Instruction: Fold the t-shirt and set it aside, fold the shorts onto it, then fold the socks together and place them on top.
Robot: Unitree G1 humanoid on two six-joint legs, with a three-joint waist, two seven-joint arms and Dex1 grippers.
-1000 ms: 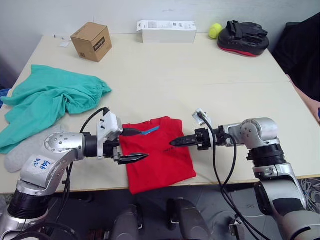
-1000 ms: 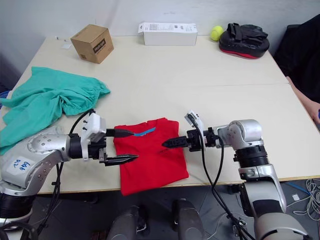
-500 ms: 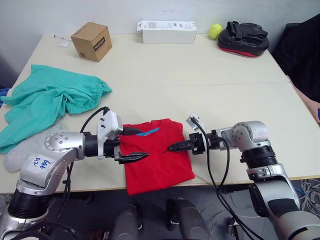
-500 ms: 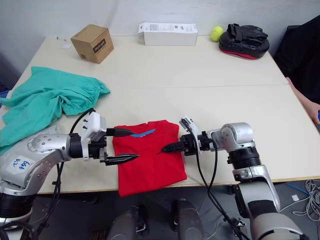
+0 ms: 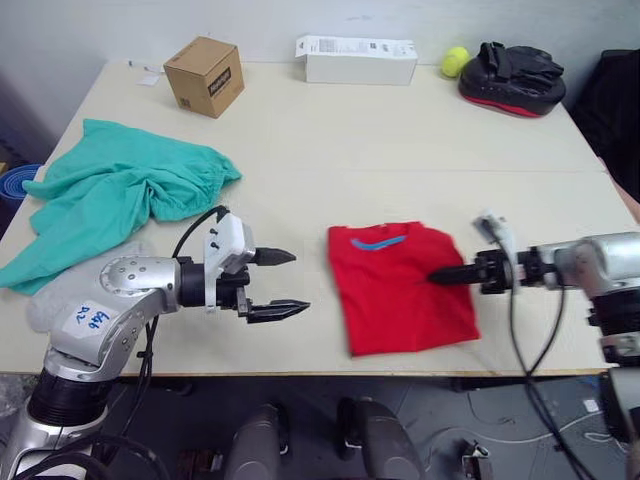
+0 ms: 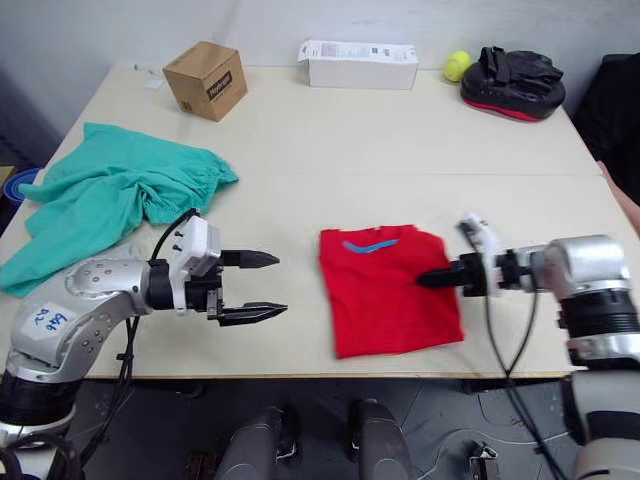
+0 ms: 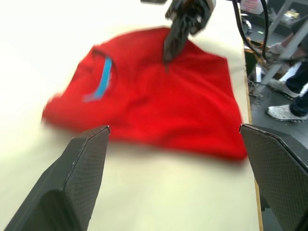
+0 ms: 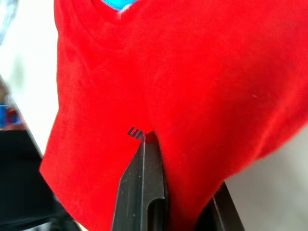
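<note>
While the right gripper (image 6: 432, 279) pinches the t-shirt (image 6: 385, 292), the left gripper (image 6: 268, 285) gapes beside it

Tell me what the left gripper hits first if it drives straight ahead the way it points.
Probably the t-shirt: the open left gripper points across bare table at its near edge, with the right gripper beyond.

silver arms | black fingers (image 5: 278, 311) | black cables | white sticker w/ blue writing

Left gripper (image 5: 283, 283) agape, right gripper (image 5: 437, 276) pinched.
</note>
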